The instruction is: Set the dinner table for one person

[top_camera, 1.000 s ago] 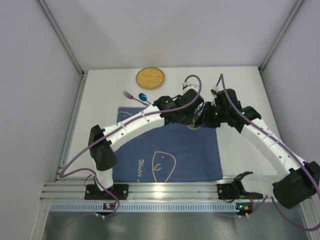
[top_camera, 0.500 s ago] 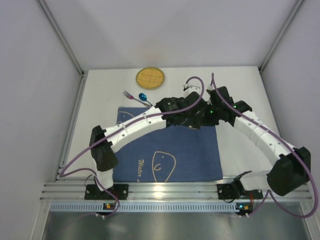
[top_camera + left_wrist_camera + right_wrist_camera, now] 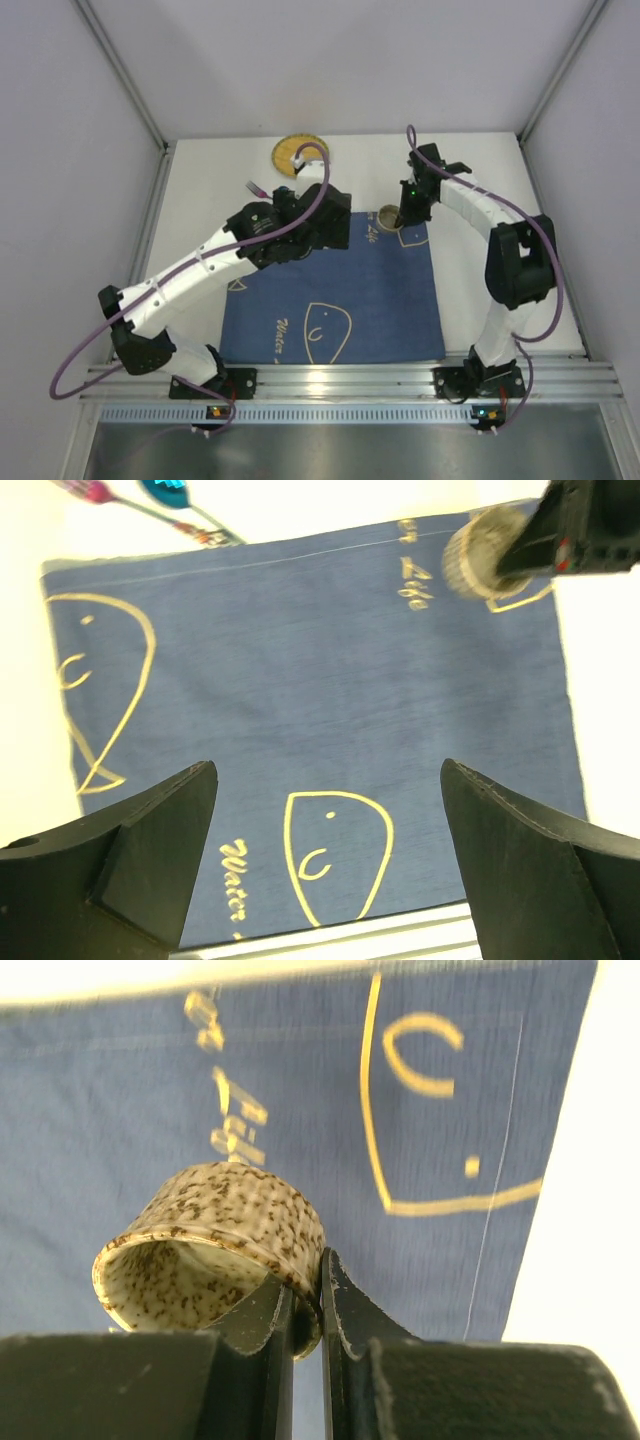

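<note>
A speckled beige cup [image 3: 210, 1250] hangs tilted over the far right corner of the dark blue placemat [image 3: 370, 290]. My right gripper [image 3: 320, 1305] is shut on the cup's rim, one finger inside and one outside. From above, the cup [image 3: 388, 216] sits just left of the right gripper [image 3: 405, 215]. My left gripper [image 3: 335, 232] hovers over the mat's far middle, wide open and holding nothing. In the left wrist view, its fingers [image 3: 150, 850] frame bare placemat [image 3: 320, 680], with the cup [image 3: 480, 555] at the top right. The placemat lies on the white dinner table [image 3: 200, 200].
A yellow plate [image 3: 300, 152] lies at the table's far edge, partly behind the left arm's cable. A pink-handled fork [image 3: 255, 188] lies beyond the mat's far left corner, with a blue spoon [image 3: 170, 490] beside it. Grey walls enclose the table on three sides.
The left gripper has opened and drawn back to the left, away from the cup. The right arm has carried the cup toward the mat's far right corner.
</note>
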Robot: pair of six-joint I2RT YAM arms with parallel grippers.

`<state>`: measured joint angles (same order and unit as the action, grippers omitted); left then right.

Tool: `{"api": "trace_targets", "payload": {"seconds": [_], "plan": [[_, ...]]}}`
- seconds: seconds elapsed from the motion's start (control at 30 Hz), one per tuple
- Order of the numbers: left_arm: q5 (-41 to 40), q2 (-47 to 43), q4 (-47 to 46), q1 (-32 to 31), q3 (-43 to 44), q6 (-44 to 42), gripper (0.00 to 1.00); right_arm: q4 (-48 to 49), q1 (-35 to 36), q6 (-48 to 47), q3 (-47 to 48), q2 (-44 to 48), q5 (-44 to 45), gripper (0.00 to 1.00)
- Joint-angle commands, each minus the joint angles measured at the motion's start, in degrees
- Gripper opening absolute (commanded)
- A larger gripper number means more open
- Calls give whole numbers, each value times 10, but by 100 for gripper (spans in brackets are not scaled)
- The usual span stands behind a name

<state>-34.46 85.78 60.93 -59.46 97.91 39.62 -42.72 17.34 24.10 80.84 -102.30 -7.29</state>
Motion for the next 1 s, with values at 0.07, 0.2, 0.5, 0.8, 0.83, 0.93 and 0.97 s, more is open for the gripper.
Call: {"api": "trace_targets", "payload": {"seconds": [0.07, 0.2, 0.5, 0.8, 0.83, 0.93, 0.97], "plan": [[-21, -60, 26, 35, -57, 26, 98, 4, -33, -10, 92, -99, -10, 0], [3, -75, 19, 88, -73, 5, 99, -6, -36, -9, 119, -148, 21, 6], [133, -10, -76, 263, -63, -89, 98, -9, -35, -4, 89, -147, 45, 69], [218, 219, -158, 360, 98, -116, 98, -45, -35, 15, 78, 17, 34, 75], [221, 240, -161, 363, 135, -116, 98, -49, -35, 15, 75, 50, 32, 75], [226, 336, -156, 371, 213, -113, 97, -73, -35, 14, 64, 109, 26, 76], [227, 377, -152, 374, 230, -112, 97, -83, -35, 13, 54, 123, 28, 76]]}}
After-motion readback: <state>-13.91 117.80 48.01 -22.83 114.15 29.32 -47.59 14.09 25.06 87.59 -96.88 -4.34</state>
